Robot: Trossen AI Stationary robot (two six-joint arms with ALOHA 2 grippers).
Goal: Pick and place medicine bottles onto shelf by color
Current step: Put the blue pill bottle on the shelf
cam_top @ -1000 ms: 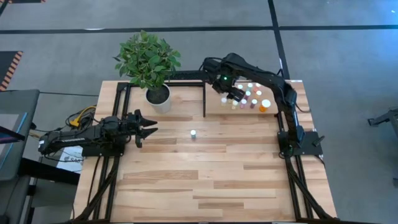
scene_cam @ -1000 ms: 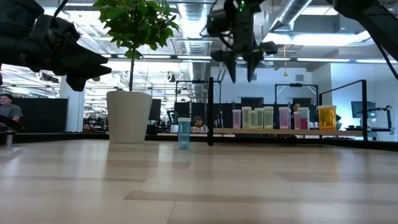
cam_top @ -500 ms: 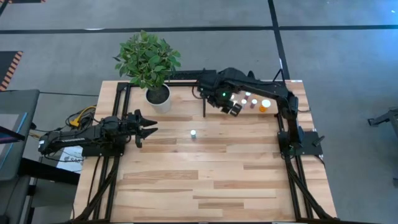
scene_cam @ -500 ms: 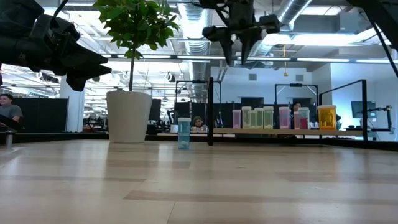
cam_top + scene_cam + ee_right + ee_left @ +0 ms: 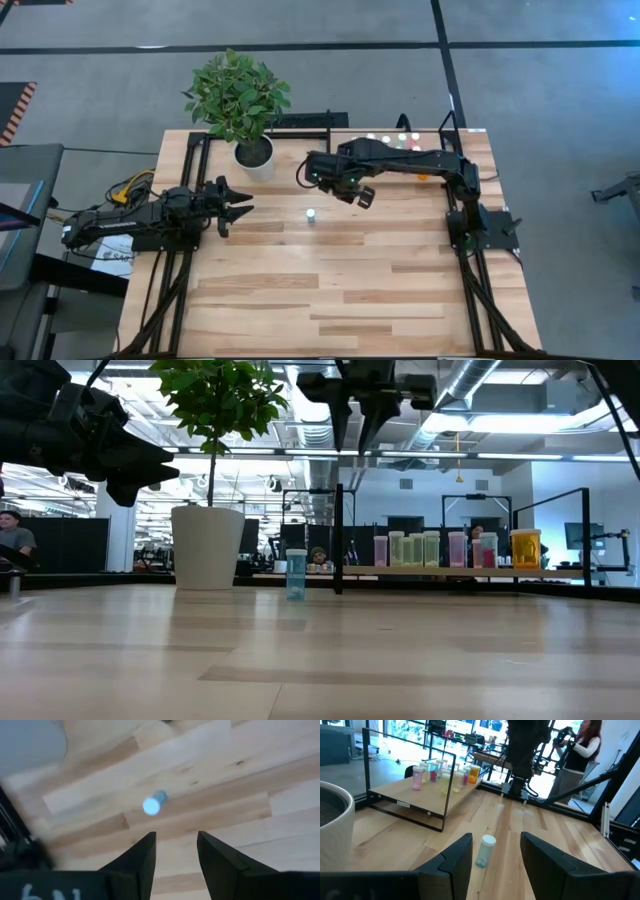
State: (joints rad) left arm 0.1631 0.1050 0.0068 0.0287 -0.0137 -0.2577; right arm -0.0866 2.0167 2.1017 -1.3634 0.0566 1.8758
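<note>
Right hand (image 5: 361, 196) above open tabletop (image 5: 340, 290), near lone bottle (image 5: 311, 215).

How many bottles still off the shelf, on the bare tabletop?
1: a lone bottle stands mid-table, between the left gripper and right gripper. The rest sit on the shelf; none seem hidden.

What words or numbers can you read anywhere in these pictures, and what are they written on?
None can be read for sure.
Right gripper: pale marks at the edge of the right wrist view, cut off and too blurred to read.
White sheet under the left arm: dark print, too small to read.
Medicine bottles on the shelf: no label can be made out.
Lone bottle on the table: no writing shows.
</note>
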